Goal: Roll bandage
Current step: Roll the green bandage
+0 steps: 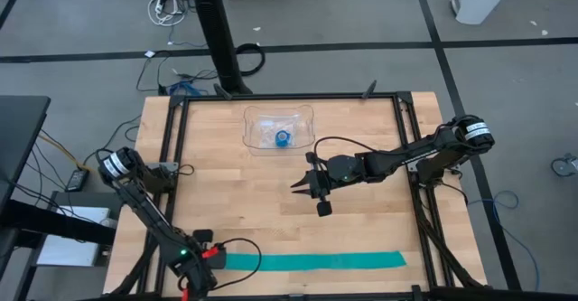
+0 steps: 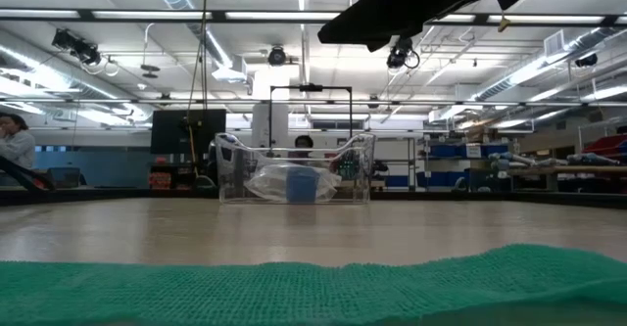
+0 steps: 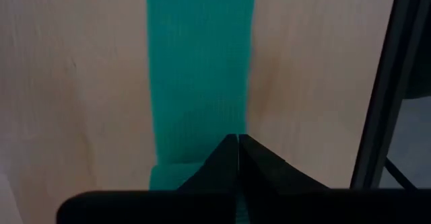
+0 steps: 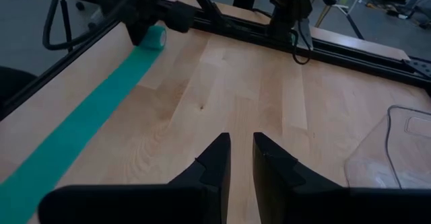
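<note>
At the table's near left corner, the left gripper (image 3: 238,146) is shut and empty just above the bandage (image 1: 316,262), whose end is just curling; almost the whole strip lies flat, unrolled. The right gripper (image 1: 312,191) hovers mid-table, fingers slightly apart, empty. The clear tray (image 1: 256,120) holds a blue roll (image 1: 283,138).

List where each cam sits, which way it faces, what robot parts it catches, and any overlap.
High: overhead, straight down; both arms, bandage, tray.
Low: table height, level toward the room; bandage edge, tray, an arm overhead.
Left wrist: along the strip; left gripper shut and empty above the bandage's end.
Right wrist: across the table; right gripper slightly parted, empty, the left arm at the strip's far end.
Shared: all four show the bandage.
</note>
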You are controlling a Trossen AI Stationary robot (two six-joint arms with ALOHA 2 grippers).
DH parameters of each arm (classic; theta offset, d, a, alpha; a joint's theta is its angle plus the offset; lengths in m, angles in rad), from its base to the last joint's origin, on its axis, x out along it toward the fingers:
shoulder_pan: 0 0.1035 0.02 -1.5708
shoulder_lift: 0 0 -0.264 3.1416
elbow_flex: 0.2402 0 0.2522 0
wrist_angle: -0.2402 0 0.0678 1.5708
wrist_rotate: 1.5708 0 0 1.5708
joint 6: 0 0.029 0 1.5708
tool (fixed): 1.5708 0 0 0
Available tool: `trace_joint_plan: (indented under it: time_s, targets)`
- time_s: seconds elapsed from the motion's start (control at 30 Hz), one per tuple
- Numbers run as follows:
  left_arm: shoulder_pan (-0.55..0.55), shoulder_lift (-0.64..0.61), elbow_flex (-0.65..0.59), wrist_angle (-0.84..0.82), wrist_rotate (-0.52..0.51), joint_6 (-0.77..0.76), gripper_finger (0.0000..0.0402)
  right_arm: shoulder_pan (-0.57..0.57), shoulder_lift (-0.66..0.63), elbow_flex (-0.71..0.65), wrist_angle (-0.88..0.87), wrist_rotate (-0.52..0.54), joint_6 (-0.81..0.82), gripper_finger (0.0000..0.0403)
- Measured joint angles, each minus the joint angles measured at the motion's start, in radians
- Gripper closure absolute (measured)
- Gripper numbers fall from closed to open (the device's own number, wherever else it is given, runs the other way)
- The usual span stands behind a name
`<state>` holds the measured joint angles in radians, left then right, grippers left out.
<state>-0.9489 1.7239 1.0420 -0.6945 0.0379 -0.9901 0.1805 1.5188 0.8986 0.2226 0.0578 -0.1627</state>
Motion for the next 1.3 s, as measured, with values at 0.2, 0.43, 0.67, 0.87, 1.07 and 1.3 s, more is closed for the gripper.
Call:
trace_joint_plan:
  time_s: [0.2, 0.43, 0.67, 0.87, 1.07, 1.3]
  targets:
    - [0.02, -0.006, 0.017, 0.001, -0.031, 0.04, 0.0378, 0.0, 0.0, 0.0, 0.005, 0.0, 0.001, 0.035]
    - [0.046, -0.006, 0.074, -0.072, -0.07, 0.076, 0.0378, 0.0, 0.0, 0.0, 0.011, 0.022, 0.001, 0.0351]
    - [0.053, -0.007, 0.21, -0.303, 0.014, 0.075, 0.0378, 0.0, 0.0, 0.0, 0.011, 0.031, 0.002, 0.0351]
    - [0.04, -0.009, 0.245, -0.436, 0.141, 0.071, 0.0378, 0.0, 0.0, 0.0, 0.007, 0.031, 0.0, 0.0351]
    - [0.018, -0.008, 0.213, -0.421, 0.091, 0.068, 0.0378, 0.002, 0.0, -0.017, 0.011, 0.031, -0.004, 0.0351]
    - [0.017, -0.006, 0.212, -0.402, 0.015, 0.075, 0.0378, 0.002, 0.0, -0.044, 0.044, 0.031, -0.004, 0.0351]
